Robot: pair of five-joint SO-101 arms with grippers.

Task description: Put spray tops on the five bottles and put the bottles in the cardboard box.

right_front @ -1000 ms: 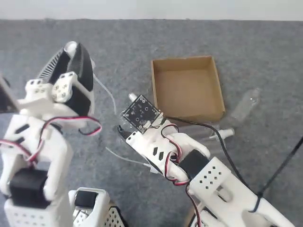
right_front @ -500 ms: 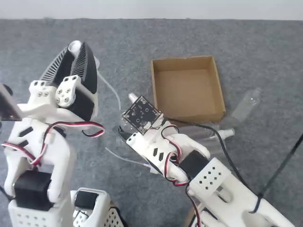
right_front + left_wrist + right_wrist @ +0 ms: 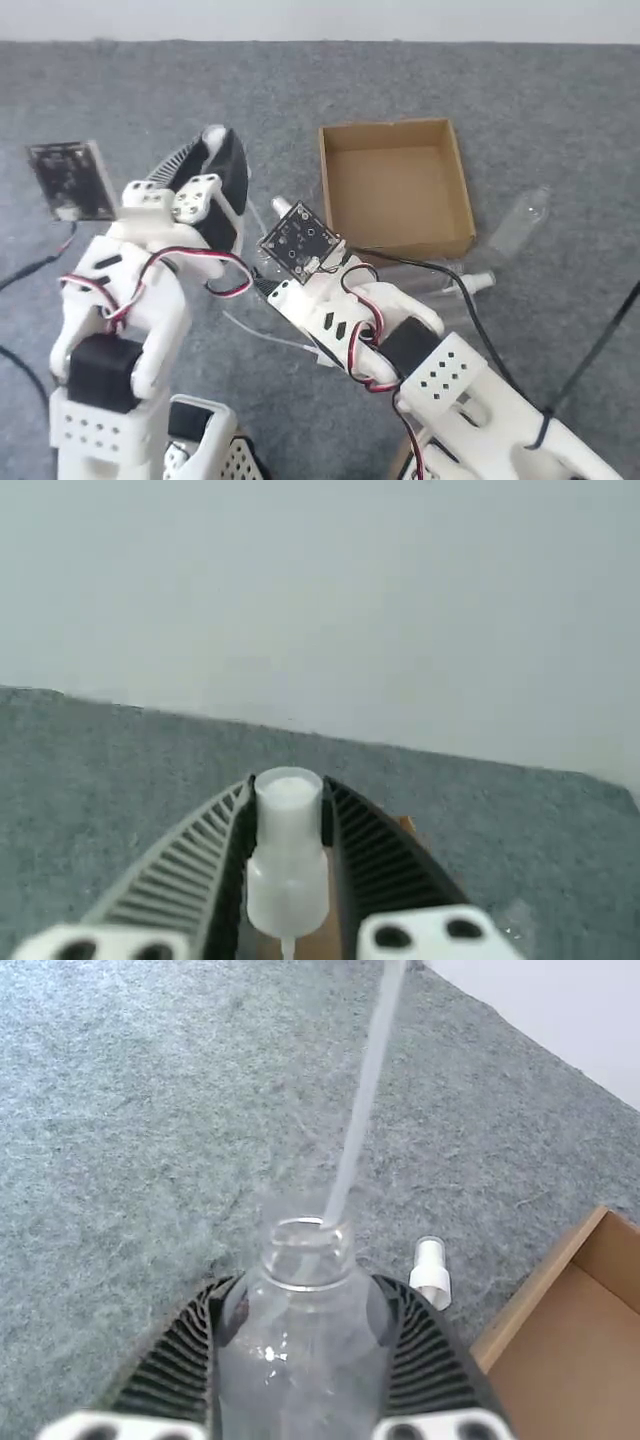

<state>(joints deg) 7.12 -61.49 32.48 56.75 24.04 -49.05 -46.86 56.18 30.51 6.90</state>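
The open brown cardboard box [image 3: 395, 185] is reachable from above; its 4 low walls bar sideways entry. 1 clear plastic bottle [image 3: 522, 225] lies on the grey carpet [image 3: 560, 120] just right of it, a 2nd clear bottle [image 3: 455, 285] along its near wall, crossed by a black cable [image 3: 410, 259]. A loose white spray top [image 3: 432, 1272] lies near its left wall. The white left arm [image 3: 150, 290] and white right arm [image 3: 450, 375] crowd the near middle; bare carpet stretches behind.

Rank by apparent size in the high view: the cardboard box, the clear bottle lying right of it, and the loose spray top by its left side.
1. cardboard box
2. clear bottle
3. loose spray top, partly hidden yet plainly smallest
All lie on the carpet, so nearness barely skews this.
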